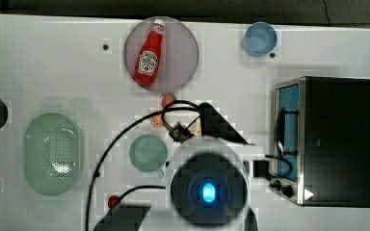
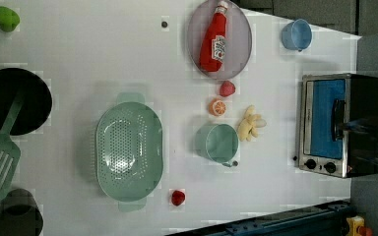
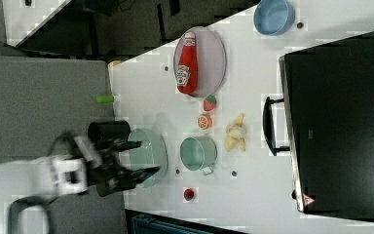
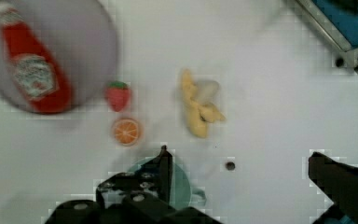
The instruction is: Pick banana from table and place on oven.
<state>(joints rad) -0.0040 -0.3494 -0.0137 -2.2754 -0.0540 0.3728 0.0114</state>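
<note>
Fingers (image 4: 240,182) wide and empty above the white bench (image 2: 78,49), banana (image 2: 250,124) between green cup (image 2: 220,142) and oven (image 2: 337,123): a descent drifting cupward risks clipping it.

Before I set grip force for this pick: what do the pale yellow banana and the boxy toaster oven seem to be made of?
The pale yellow, partly peeled banana looks like matte moulded plastic or foam: uniform colour, no gloss, though softness can't be judged. The boxy toaster oven appears to be black painted sheet metal with a brushed silver front frame and a bluish glass door, which reflects light.
</note>
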